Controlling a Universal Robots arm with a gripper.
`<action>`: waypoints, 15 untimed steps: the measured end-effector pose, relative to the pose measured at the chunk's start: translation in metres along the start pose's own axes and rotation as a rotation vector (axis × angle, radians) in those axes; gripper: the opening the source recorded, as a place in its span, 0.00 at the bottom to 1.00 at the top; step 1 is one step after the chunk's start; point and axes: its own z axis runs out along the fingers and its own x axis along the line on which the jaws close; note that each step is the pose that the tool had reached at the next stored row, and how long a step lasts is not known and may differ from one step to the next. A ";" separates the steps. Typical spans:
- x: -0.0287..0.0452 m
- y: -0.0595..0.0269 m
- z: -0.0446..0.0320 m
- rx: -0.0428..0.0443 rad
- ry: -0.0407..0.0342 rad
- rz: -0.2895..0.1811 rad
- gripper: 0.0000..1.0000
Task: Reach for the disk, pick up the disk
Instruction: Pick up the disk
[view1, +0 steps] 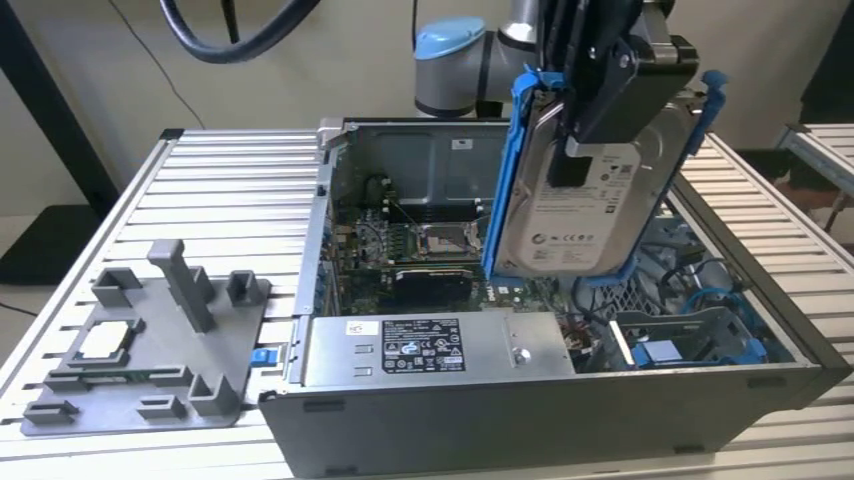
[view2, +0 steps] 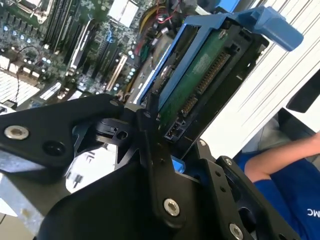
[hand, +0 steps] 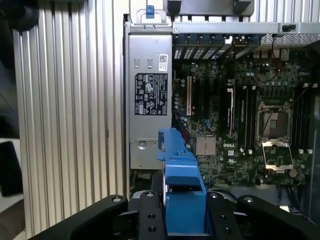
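In the exterior view, the gripper (view1: 603, 120) is closed on the disk (view1: 587, 205) and holds it in the air above the open computer case (view1: 534, 420), so the disk is directly below the gripper and not resting on anything. The long axis of the disk stands almost upright, a little tilted, with the label side facing the camera and the blue rails (view1: 505, 180) along its two long edges. Under the disk lie the motherboard (view1: 414, 250) and, toward the exterior view's right, the drive bay with blue cables (view1: 681, 340); the lower edge of the disk is near them but I judge it is apart from them. The grey power supply (view1: 420, 350) lies at the front of the case, and a grey fixture (view1: 147, 350) stands on the table at the exterior view's left, well apart. In the second wrist view, the black fingers (view2: 150, 150) clamp one end of the disk, whose green circuit board side (view2: 200, 75) shows between the blue rails, and a person's arm (view2: 285, 155) in blue clothing is beside the table. In the first wrist view, the blue rail end (hand: 182, 190) sits between the fingers, with the power supply and motherboard far beneath it.
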 end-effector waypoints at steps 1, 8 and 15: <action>0.0016 -0.0024 -0.0001 -0.0010 0.0004 0.000 0.00; 0.0103 -0.0251 0.0002 -0.0078 0.0003 0.000 0.00; 0.0158 -0.0550 0.0006 -0.0139 0.0005 0.000 0.00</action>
